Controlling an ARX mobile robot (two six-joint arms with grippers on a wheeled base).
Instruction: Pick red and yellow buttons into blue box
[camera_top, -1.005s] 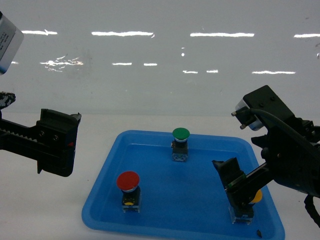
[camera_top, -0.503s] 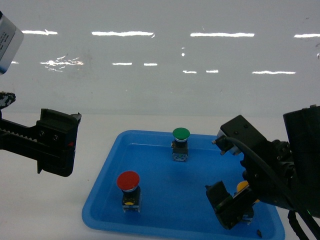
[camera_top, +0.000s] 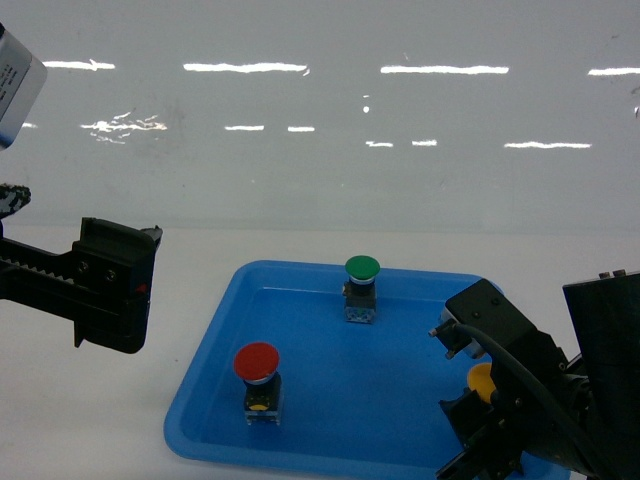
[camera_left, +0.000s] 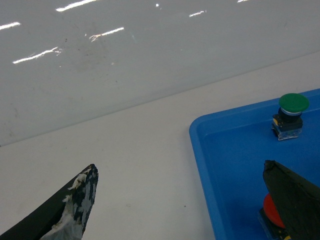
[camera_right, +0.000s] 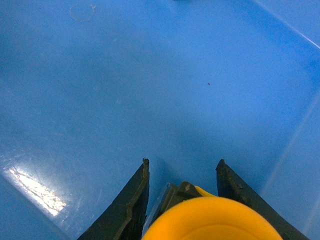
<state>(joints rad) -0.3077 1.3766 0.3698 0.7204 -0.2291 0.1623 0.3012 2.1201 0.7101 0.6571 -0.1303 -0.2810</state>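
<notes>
The red button (camera_top: 256, 362) stands upright at the front left of a shallow blue tray (camera_top: 205, 362); in the left wrist view the red button (camera_left: 272, 210) is half hidden behind a finger. The yellow button (camera_top: 481, 380) sits between the fingers of my right gripper (camera_top: 482, 425) at the tray's front right. Up close, the yellow button's cap (camera_right: 215, 220) fills the space between the two fingers, with my right gripper (camera_right: 182, 162) closing on it above the tray floor. My left gripper (camera_top: 112, 285) hangs open left of the tray over the white table. The blue box is out of view.
A green button (camera_top: 361, 268) stands at the back middle of the tray; it also shows as the green button (camera_left: 293, 102) in the left wrist view. A glossy white wall rises behind the table. The tray's raised rim (camera_left: 200, 145) lies between my left gripper (camera_left: 180, 165) and the red button.
My right arm has lowered onto the yellow button, which is still at its earlier spot. The left arm, red button and green button have not moved.
</notes>
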